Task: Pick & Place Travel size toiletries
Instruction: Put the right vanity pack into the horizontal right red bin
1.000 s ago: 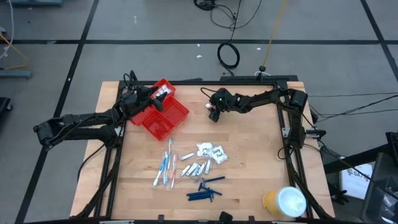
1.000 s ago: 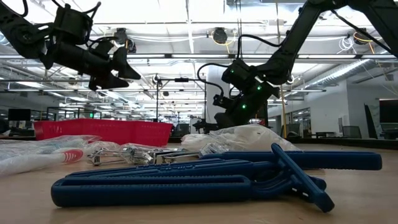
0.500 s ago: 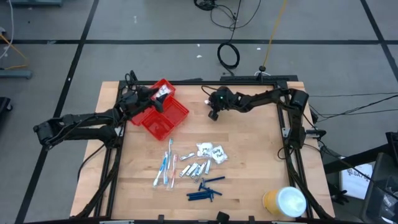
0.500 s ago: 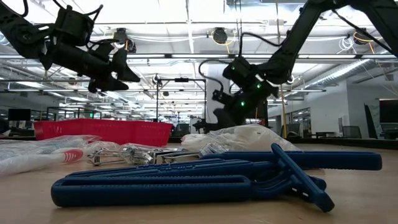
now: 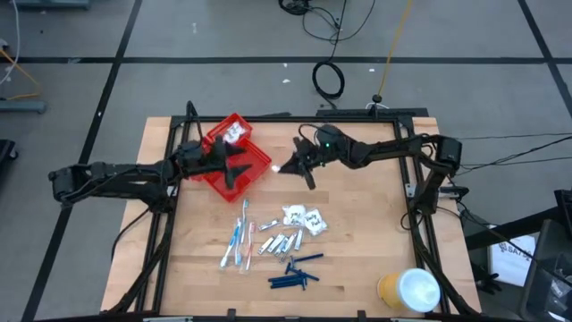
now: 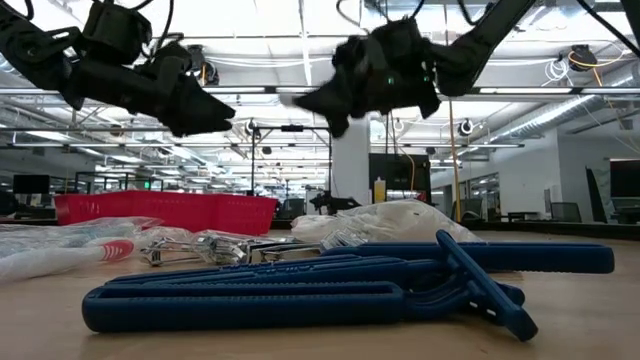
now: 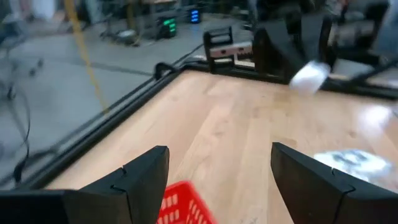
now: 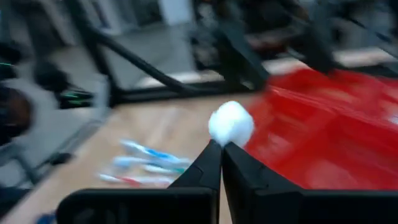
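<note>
My right gripper (image 8: 221,149) hung above the tabletop (image 5: 357,215) just beside the red tray (image 5: 234,161), its jaws clenched on a small white packet (image 8: 231,123) pinched at their tips. My left gripper (image 5: 234,164) hovered over the red tray with its jaws spread wide and nothing between them. The rest of the toiletries lay well apart on the tabletop: the toothbrushes (image 5: 239,240), the metal clippers (image 5: 279,241), the other white packets (image 5: 304,218) and the dark blue sticks (image 5: 295,273), with a yellow tub (image 5: 407,289) near the corner.
</note>
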